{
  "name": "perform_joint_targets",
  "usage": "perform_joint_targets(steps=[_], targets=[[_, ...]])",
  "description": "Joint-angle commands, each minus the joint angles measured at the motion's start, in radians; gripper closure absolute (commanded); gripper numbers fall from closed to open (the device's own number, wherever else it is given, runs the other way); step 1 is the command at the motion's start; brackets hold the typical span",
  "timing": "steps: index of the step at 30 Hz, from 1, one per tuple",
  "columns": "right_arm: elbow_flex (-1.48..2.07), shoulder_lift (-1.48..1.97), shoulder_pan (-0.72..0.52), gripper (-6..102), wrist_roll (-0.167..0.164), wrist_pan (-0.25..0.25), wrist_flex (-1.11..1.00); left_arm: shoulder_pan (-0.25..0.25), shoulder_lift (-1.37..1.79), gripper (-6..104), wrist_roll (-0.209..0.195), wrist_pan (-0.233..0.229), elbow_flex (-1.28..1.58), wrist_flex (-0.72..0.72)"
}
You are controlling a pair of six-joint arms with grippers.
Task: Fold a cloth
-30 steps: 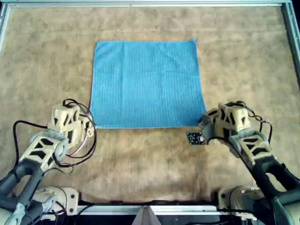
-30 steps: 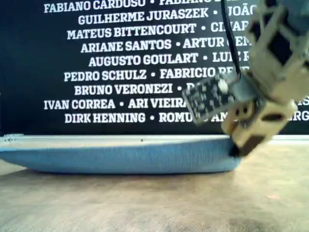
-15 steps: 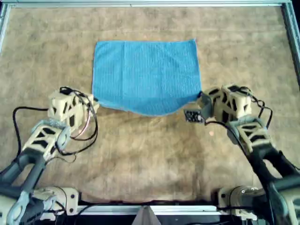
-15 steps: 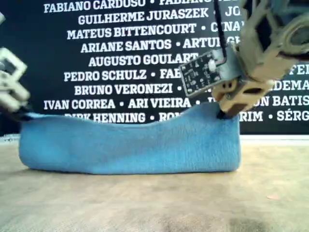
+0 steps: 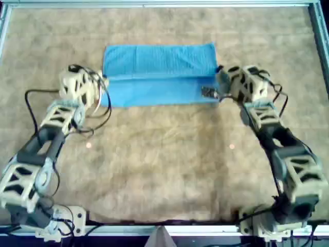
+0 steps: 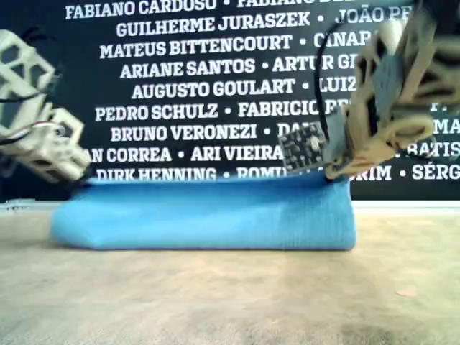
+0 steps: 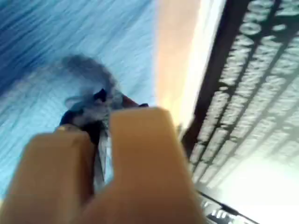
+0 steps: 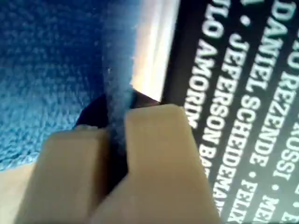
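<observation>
The light blue cloth (image 5: 159,90) lies on the brown mat, its near edge doubled back over the rest. My first gripper (image 5: 101,84) is shut on one corner at the overhead view's left. My second gripper (image 5: 216,85) is shut on the other corner at the right. In the exterior view the cloth (image 6: 208,215) forms a low loop held up at both ends by my first gripper (image 6: 77,176) and my second gripper (image 6: 335,172). Each wrist view shows tan fingers pinching blue fabric: first gripper (image 7: 100,135) on the cloth (image 7: 56,37), second gripper (image 8: 117,135) on the cloth (image 8: 46,70).
A brown mat (image 5: 164,164) covers the table inside a metal frame (image 5: 154,4). A black banner (image 6: 180,86) with white names stands behind the far edge. A small circuit board (image 5: 208,92) hangs off my second gripper. Loose cables (image 5: 97,110) loop by my first arm.
Both grippers have carried the cloth's near corners further toward the far edge. The held edge now sits flatter and straighter, and less of the cloth shows from above.
</observation>
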Motion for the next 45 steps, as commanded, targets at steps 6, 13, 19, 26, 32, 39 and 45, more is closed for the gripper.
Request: perform_joint_targets(steps=[6, 13, 19, 26, 32, 39, 45], targets=[[-0.428, -0.268, 0.0, 96, -0.006, -0.005, -0.043, 0.023, -0.236, 98, 0.006, 0.008, -0.426, -0.025], [-0.615, -0.425, 0.0, 96, -0.006, -0.005, -0.043, 0.025, -0.364, 98, 0.006, -0.003, -0.566, -0.025], [-0.738, -0.517, 0.0, 96, -0.006, -0.002, -0.043, 0.025, -0.446, 97, 0.006, -0.005, -0.647, -0.025], [-0.75, -0.522, 0.002, 74, -0.006, 0.009, -0.035, 0.025, -0.466, 72, 0.006, -0.005, -0.669, -0.021], [-0.752, -0.491, -0.003, 48, -0.005, 0.008, -0.046, 0.052, -0.466, 53, 0.005, -0.005, -0.673, -0.025], [-0.753, -0.483, 0.003, 41, -0.006, 0.009, -0.046, 0.061, -0.454, 53, 0.0, -0.006, -0.675, -0.029], [-0.753, -0.394, 0.005, 40, -0.006, -0.005, -0.046, 0.061, -0.449, 40, -0.008, -0.006, -0.675, -0.029]])
